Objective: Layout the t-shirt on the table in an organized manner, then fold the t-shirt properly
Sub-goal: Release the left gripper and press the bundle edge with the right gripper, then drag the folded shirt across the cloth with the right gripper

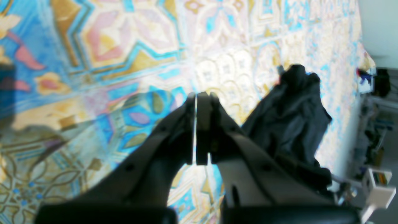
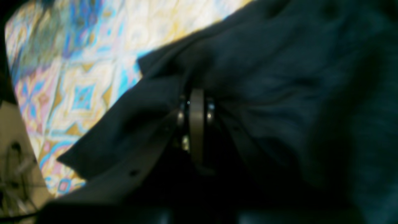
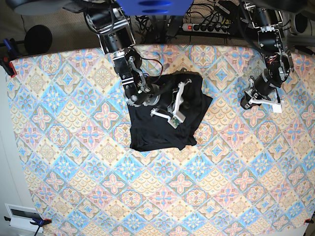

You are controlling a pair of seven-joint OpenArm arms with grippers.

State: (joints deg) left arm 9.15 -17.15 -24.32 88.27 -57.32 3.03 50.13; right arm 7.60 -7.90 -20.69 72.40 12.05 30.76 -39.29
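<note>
The black t-shirt lies bunched in a rough rectangle at the middle of the patterned table. My right gripper is over the shirt's far right part. In the right wrist view the right gripper is shut on the t-shirt, with creases running out from the fingertips. My left gripper hovers over bare table to the right of the shirt, apart from it. The left wrist view shows the left gripper shut with nothing in it, and the t-shirt beyond it to the right.
A power strip and cables lie behind the table's far edge. A red clamp holds the cloth at the left edge. Shelving and clutter stand past the table edge in the left wrist view.
</note>
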